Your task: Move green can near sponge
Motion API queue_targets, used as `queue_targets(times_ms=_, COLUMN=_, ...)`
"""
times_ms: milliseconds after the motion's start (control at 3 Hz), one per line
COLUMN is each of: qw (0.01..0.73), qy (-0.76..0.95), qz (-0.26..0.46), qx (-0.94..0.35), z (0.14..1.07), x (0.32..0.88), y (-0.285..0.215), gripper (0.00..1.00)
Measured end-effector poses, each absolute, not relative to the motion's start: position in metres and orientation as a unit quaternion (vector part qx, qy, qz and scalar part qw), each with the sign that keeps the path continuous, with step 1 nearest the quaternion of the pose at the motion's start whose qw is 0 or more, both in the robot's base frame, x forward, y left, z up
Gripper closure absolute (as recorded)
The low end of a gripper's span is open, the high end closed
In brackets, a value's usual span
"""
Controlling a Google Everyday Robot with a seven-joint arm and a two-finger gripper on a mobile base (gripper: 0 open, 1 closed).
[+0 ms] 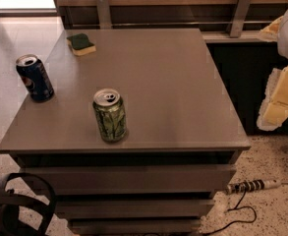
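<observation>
The green can [109, 115] stands upright on the grey table [173, 97], near the front edge and left of centre. The sponge [80, 44], dark green on top with a pale yellow body, lies flat at the table's far left corner, well apart from the can. My gripper [281, 82], white with pale yellow parts, hangs at the right edge of the view, off the table's right side and far from both the can and the sponge. It holds nothing that I can see.
A dark blue Pepsi can [34, 77] stands upright near the table's left edge, between the green can and the sponge. A wooden wall with metal brackets [103, 10] runs behind the table. A power strip and cable [254, 185] lie on the floor at right. Black loops [15, 205] show at bottom left.
</observation>
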State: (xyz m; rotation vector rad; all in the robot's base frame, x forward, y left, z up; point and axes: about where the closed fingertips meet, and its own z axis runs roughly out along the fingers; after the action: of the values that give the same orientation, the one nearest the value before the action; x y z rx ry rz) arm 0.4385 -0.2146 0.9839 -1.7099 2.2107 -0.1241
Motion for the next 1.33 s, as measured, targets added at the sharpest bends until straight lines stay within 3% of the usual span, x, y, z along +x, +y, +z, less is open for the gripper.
queue_targets(times_ms=667, qw=0.186, qy=0.776, qz=-0.027, qx=-0.603, z=0.983, x=0.442, y=-0.211, gripper=0.0)
queue_targets(times_ms=1333, qw=0.269, qy=0.742, qz=0.092, qx=-0.607, z=0.959, x=0.462, y=-0.165, gripper=0.0)
